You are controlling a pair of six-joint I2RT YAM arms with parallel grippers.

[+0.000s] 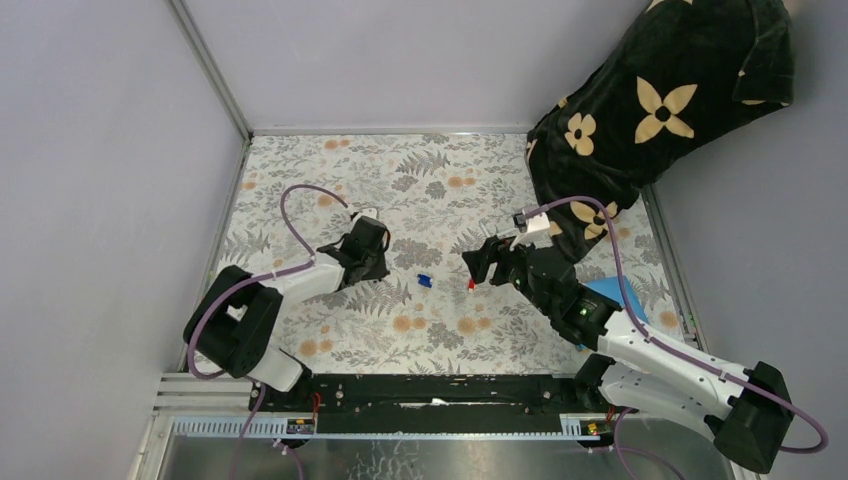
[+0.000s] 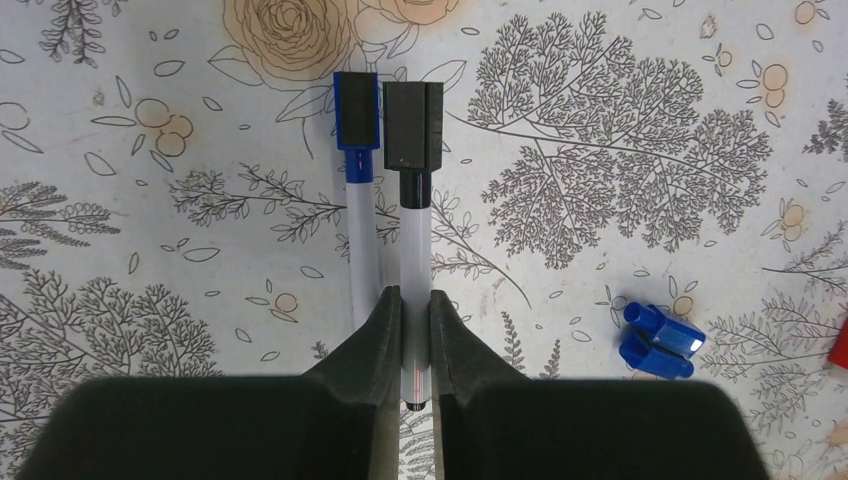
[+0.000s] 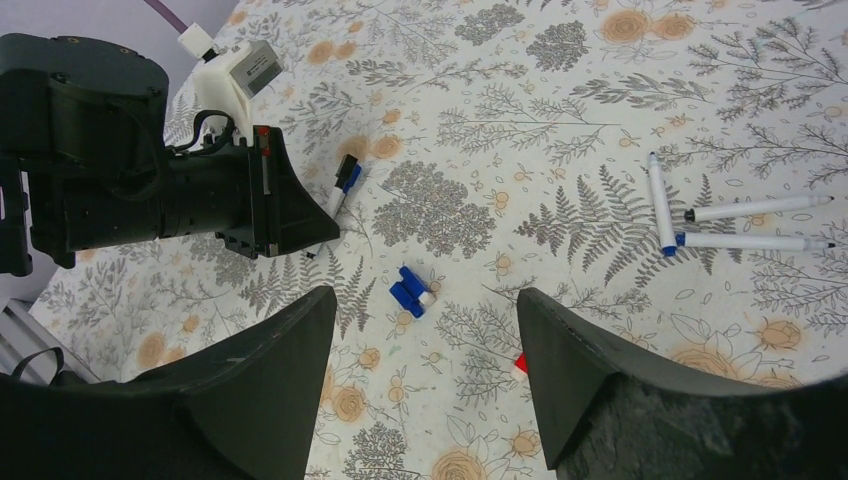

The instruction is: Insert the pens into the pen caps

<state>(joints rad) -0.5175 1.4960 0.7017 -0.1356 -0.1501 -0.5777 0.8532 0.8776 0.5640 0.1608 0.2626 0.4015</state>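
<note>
My left gripper (image 2: 414, 300) is shut on a white pen (image 2: 415, 240) that has a black cap (image 2: 413, 125) on its far end. A second white pen with a blue cap (image 2: 358, 200) lies on the table right beside it. Two loose blue caps (image 2: 660, 340) lie together to the right, and a red cap (image 2: 840, 345) shows at the edge. My right gripper (image 3: 425, 292) is open and empty high over the table near the red cap. Its right finger partly hides the red cap (image 3: 520, 365). Three uncapped white pens (image 3: 755, 210) lie further right.
A dark cloth with cream flowers (image 1: 660, 110) hangs over the back right corner. A blue object (image 1: 610, 295) lies under my right arm. Grey walls close in the floral table (image 1: 400, 180) on the left, back and right.
</note>
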